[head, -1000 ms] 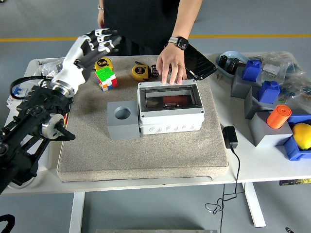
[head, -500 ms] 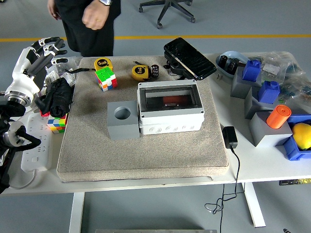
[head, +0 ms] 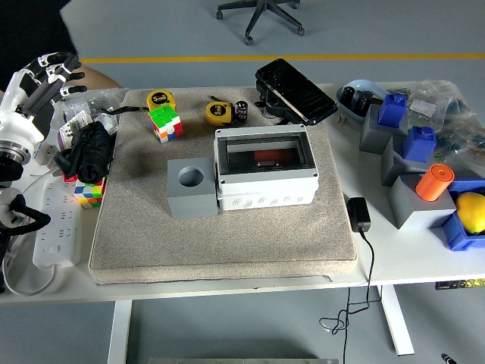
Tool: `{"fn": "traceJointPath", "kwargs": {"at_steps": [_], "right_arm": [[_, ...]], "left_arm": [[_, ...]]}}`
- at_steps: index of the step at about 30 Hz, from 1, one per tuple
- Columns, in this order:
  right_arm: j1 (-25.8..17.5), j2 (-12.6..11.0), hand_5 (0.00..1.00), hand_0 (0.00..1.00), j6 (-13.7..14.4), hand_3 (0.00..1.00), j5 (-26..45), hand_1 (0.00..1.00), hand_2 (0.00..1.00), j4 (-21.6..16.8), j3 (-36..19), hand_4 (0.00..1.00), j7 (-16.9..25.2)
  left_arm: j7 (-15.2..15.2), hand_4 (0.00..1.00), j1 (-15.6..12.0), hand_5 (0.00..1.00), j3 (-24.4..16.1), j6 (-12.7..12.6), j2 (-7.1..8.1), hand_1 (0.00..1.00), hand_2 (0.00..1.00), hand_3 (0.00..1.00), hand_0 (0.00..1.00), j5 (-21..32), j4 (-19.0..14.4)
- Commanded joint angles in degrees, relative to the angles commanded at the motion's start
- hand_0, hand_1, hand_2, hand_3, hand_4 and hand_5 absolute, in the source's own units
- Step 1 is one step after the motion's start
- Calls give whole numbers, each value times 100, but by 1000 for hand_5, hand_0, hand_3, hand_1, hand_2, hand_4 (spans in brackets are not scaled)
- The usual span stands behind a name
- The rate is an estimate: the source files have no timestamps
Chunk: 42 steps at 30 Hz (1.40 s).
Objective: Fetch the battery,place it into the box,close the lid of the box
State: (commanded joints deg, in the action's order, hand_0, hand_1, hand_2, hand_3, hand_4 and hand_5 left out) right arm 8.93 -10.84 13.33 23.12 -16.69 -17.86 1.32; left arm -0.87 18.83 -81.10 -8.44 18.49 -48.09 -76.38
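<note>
Now box point(head: 266, 174) lid closed, long axis left-right; left hand point(head: 42, 72) fingers spread, empty.

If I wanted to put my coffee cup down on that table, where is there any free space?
The front strip of the grey mat, below the grey block and the closed box, is bare. So is the mat's left part beside the block. The table's right end is crowded with blue and grey holders; the left edge holds a power strip and cables.

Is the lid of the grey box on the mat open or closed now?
Closed. The lid with its dark window lies flat on the grey box, flush with its rim all round; no gap shows. Whether it is latched, I cannot tell.
</note>
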Motion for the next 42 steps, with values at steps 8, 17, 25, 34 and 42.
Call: {"fn": "traceJointPath", "kwargs": {"at_steps": [8, 17, 25, 34, 42], "right_arm": [[-8, 12, 439, 662, 0, 533, -31, 636, 635, -5, -42, 874, 2], [-31, 38, 440, 661, 13, 535, -70, 636, 637, -6, -141, 875, 82], [-103, 69, 442, 661, -75, 534, -13, 636, 638, 11, -125, 875, 74], [-48, 45, 442, 659, -18, 534, -98, 636, 639, -9, -235, 875, 41], [-42, 73, 442, 659, -46, 534, -76, 635, 639, -5, -210, 875, 65]], "left_arm": [[69, 927, -25, 306, 2, 51, 7, 549, 559, 578, 428, -46, 5], [108, 927, -81, 305, -8, 79, 46, 547, 559, 577, 430, -55, 51], [148, 927, -11, 305, 35, 84, -19, 548, 559, 576, 430, -60, 61], [192, 927, -26, 307, 211, 85, -31, 548, 559, 576, 428, -36, 31], [199, 929, 18, 311, 327, 82, -57, 548, 559, 576, 428, -18, 28]]}}
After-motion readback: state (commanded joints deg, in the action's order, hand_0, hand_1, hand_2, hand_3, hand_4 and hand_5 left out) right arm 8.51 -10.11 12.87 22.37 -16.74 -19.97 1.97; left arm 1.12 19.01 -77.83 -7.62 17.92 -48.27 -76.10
